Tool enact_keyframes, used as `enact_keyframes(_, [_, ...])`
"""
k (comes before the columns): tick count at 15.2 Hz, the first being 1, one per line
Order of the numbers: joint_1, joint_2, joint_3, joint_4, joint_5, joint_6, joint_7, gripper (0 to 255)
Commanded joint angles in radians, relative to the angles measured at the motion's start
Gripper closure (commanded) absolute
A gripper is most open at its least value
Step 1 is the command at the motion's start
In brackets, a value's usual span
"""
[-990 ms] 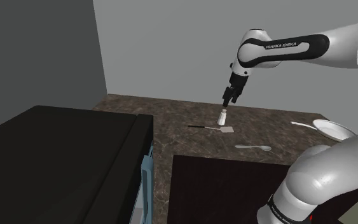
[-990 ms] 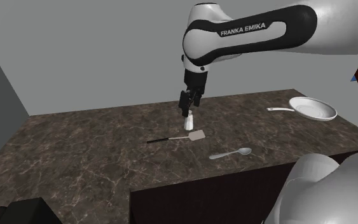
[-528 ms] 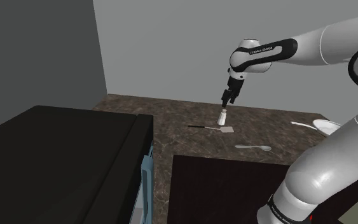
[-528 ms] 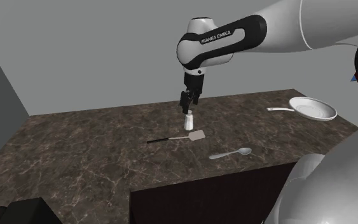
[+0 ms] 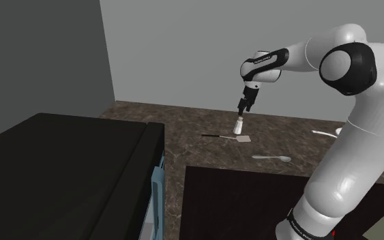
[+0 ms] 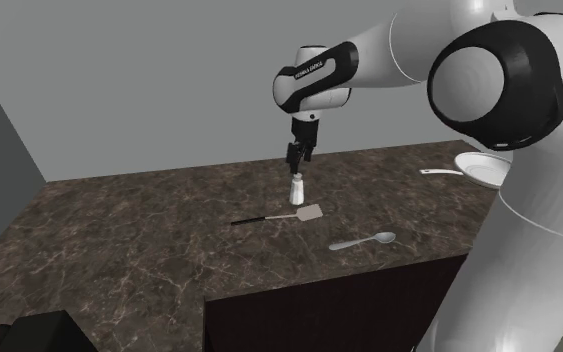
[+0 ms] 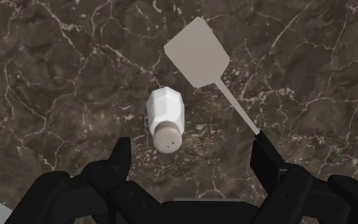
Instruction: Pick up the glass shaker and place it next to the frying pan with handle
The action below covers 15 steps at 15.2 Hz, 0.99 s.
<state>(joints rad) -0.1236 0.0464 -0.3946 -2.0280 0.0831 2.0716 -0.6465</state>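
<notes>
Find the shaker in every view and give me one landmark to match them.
Shoulder view: the shaker stands upright near mid-picture, directly under the gripper.
Second exterior view: the shaker stands near mid-picture, again right under the gripper.
Wrist view: the shaker is seen from above, ahead of the open fingers, untouched.
Shared landmark: the spatula, its blade lying beside the shaker.

We see a smooth, dark countertop [image 6: 119, 230] that looks like white-veined marble. The shaker [image 7: 165, 109] looks matt white and faceted, the spatula [image 7: 196, 52] a flat matt grey.
</notes>
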Motion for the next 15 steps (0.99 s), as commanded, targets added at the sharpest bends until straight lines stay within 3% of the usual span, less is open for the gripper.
enact_keyframes(1, [-0.014,0.059,-0.01,0.044,0.024,0.006,-0.037,0])
enact_keyframes(9, [-0.017,0.103,-0.004,-0.009,0.05,0.099,-0.055,0])
enact_keyframes(15, [-0.017,0.103,-0.004,-0.009,0.05,0.099,-0.055,0])
